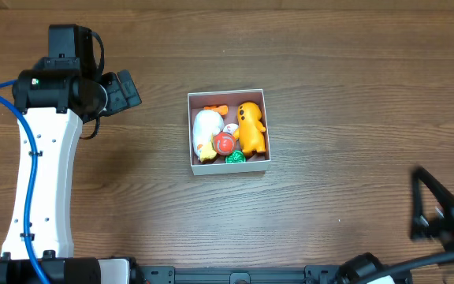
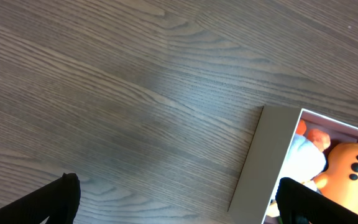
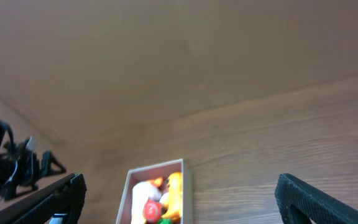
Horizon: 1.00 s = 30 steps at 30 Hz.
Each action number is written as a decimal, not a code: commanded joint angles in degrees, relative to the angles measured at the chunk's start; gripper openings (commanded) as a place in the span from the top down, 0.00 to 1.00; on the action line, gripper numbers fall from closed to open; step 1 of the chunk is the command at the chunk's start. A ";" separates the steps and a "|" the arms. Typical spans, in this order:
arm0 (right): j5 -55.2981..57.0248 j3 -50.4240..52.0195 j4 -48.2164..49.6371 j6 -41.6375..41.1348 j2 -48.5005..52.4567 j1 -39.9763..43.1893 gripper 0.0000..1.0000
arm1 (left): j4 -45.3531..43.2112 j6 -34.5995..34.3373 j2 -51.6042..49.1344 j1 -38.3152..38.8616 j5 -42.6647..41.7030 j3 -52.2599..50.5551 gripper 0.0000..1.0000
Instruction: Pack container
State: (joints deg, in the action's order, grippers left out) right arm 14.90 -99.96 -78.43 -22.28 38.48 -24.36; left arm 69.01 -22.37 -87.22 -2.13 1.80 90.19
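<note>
One square white cardboard container (image 1: 231,167) held five toys: white plush (image 1: 206,130), another white toy, glossy orange figure (image 1: 251,126), red ball (image 1: 225,143), green piece (image 1: 236,158). Left gripper (image 2: 178,185) and right gripper (image 1: 445,188) both spread wide, empty.

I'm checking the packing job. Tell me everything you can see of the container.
The container is a shallow square cardboard box, white outside, pink inside, open-topped, flat on the wooden table, near centre. Inside lie two white toys, an orange toy, a red ball and a green piece. Nothing grips it.
</note>
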 commanded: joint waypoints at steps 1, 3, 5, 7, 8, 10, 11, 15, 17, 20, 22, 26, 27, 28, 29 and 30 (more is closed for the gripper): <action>-1.25 6.29 1.38 0.20 -7.17 5.16 0.00 | -0.04 -0.79 0.35 -0.20 0.13 0.20 0.00; -1.25 10.58 3.02 0.20 -10.99 8.11 0.00 | -0.04 -0.79 0.35 -0.20 0.13 0.20 0.00; -1.53 15.61 5.49 0.20 -14.56 10.40 0.00 | -0.04 -0.79 0.35 -0.20 0.13 0.20 0.00; -2.38 20.57 8.39 0.20 -17.59 12.00 0.00 | -0.04 -0.79 0.35 -0.20 0.13 0.20 0.00; -3.34 24.48 10.88 0.20 -19.78 12.90 0.00 | -0.04 -0.79 0.35 -0.20 0.13 0.20 0.00; -4.87 30.38 14.73 0.20 -22.71 13.88 0.00 | -0.04 -0.79 0.35 -0.20 0.13 0.20 0.00; -6.19 34.45 17.44 0.20 -24.57 14.45 0.00 | -0.04 -0.79 0.35 -0.20 0.13 0.20 0.00; -10.56 48.19 28.13 0.20 -29.51 15.76 0.00 | -0.04 -0.79 0.35 -0.20 0.13 0.20 0.00; -12.41 55.67 35.06 0.20 -31.52 16.15 0.00 | -0.04 -0.79 0.35 -0.20 0.13 0.20 0.00; -14.03 66.20 44.96 0.20 -33.64 16.35 0.00 | -0.04 -0.79 0.35 -0.20 0.13 0.20 0.00; -14.19 70.90 49.27 0.22 -34.56 16.35 0.00 | -0.04 -0.79 0.35 -0.20 0.13 0.20 0.00; -14.21 78.23 56.26 2.93 -36.22 16.35 0.00 | -0.04 -0.79 0.35 -0.20 0.13 0.20 0.00; -14.19 79.58 57.72 3.87 -36.50 16.35 0.00 | -0.04 -0.79 0.35 -0.20 0.13 0.20 0.00; -14.19 81.02 59.43 5.35 -36.74 16.35 0.00 | -0.04 -0.79 0.35 -0.20 0.13 0.20 0.00; -14.16 82.03 60.74 6.45 -36.87 16.35 0.00 | -0.04 -0.79 0.35 -0.20 0.13 0.20 0.00; -14.16 83.01 62.07 7.61 -37.00 16.35 0.00 | -0.04 -0.79 0.35 -0.20 0.13 0.20 0.00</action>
State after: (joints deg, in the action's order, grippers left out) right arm 1.39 -19.81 -19.59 -19.57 2.83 -8.27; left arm 69.01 -22.39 -87.22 -2.15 1.78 90.17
